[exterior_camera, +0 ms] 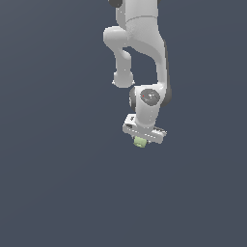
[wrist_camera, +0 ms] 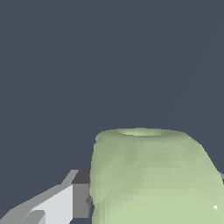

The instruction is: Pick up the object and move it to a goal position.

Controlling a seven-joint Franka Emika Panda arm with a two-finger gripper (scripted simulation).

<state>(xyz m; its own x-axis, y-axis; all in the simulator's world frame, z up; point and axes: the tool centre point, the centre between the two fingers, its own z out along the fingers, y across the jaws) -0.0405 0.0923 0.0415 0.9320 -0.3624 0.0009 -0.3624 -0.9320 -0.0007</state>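
Wrist view: pale green cube-like piece [wrist_camera: 153, 179] fills the foreground, one finger [wrist_camera: 65, 201] pressed to its side. Hand [exterior_camera: 140, 141] clamped on piece [exterior_camera: 140, 142], directly beneath palm. Beyond, plain dark bench [exterior_camera: 58, 193]; no goal marker visible.

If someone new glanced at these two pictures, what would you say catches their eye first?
In the exterior view, the white arm hangs down from the top edge against a plain dark grey backdrop, with the small pale green object at its gripper. In the wrist view, that object fills the lower part of the picture, one grey finger pressed against its side.
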